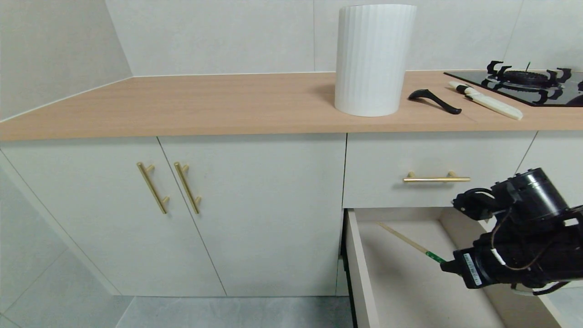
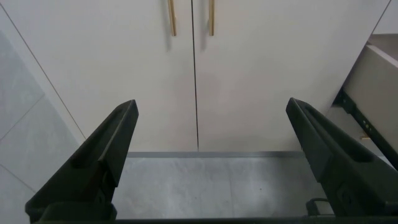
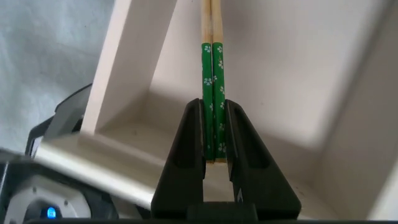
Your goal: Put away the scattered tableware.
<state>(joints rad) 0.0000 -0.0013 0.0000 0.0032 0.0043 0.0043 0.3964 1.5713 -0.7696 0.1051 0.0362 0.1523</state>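
Note:
My right gripper (image 1: 448, 264) hangs over the open drawer (image 1: 360, 259) at the lower right, shut on a pair of wooden chopsticks (image 1: 407, 242) with green ends. In the right wrist view the chopsticks (image 3: 211, 74) stick out from between the black fingers (image 3: 189, 149) and point into the drawer (image 3: 118, 74). A black-handled utensil (image 1: 435, 100) and a white knife (image 1: 486, 100) lie on the wooden counter (image 1: 205, 102). My left gripper (image 2: 211, 168) is open, low in front of the cabinet doors (image 2: 196, 68), with nothing between its fingers.
A tall white ribbed canister (image 1: 373, 59) stands on the counter beside the utensils. A black gas hob (image 1: 528, 82) sits at the far right. A shut drawer with a gold handle (image 1: 436, 179) is above the open one. Grey tiled floor (image 2: 211, 186) lies below.

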